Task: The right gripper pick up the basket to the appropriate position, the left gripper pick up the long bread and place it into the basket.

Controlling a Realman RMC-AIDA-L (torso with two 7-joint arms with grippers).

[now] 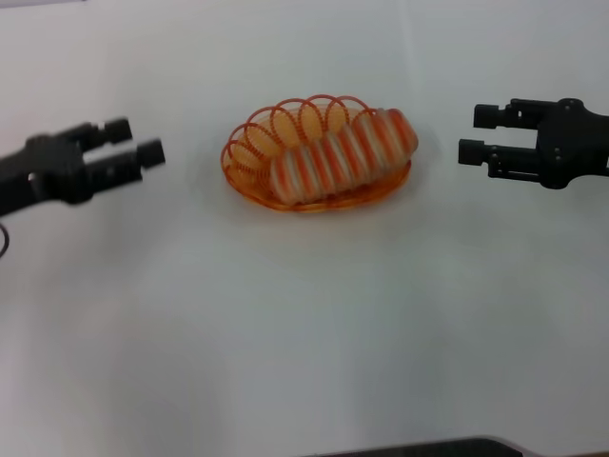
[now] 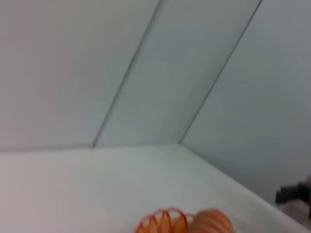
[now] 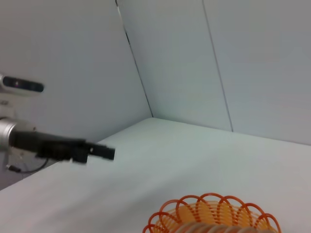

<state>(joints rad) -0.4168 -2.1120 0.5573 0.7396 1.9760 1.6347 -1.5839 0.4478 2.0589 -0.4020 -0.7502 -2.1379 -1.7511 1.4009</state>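
Two claws flank the work on my head feed, and neither holds anything. The long bread (image 1: 344, 154) lies inside the basket (image 1: 249, 143), just above centre of the frame on the white table (image 1: 304, 333), one end jutting over the rim at the upper right. The left gripper (image 1: 135, 152) hangs at mid-left, fingers spread and empty, well apart from the basket. The right gripper (image 1: 478, 133) sits at the upper right, fingers parted and released, near the bread's raised end but not touching it.
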